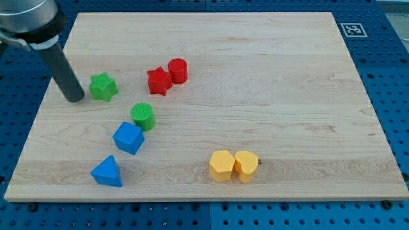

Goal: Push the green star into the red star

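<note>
My tip (75, 99) rests on the wooden surface (268, 83) just to the view's left of the green star (103, 87), close beside it though I cannot tell whether they touch; the arm ends in a plain rod, so it has no jaws to be apart or together. The red star (158, 81) lies to the view's right of the green star, apart from it, and touches a red cylinder (178, 70) on its far side. Below are a green cylinder (143, 117), a blue cube (128, 138) and a blue triangular block (107, 172), with two touching yellow blocks (234, 165) toward the view's bottom right.
</note>
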Available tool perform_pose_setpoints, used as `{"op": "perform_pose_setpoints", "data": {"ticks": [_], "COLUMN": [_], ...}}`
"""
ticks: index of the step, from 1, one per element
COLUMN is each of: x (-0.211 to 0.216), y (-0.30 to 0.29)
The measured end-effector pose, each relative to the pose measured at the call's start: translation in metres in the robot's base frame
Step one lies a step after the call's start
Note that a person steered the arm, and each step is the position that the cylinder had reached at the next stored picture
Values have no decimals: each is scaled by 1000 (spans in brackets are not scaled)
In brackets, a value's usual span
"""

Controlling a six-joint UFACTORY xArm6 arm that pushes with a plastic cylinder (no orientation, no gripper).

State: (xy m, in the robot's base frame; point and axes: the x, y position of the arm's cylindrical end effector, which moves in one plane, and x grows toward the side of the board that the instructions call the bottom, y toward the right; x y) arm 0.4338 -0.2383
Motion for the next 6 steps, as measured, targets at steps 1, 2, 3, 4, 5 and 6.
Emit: {"op": "perform_pose_setpoints", "data": {"ticks": [1, 2, 3, 4, 5, 6], "x": [-8, -8, -8, -7, 26, 63], "y": [21, 55, 103, 107, 83, 93]}}
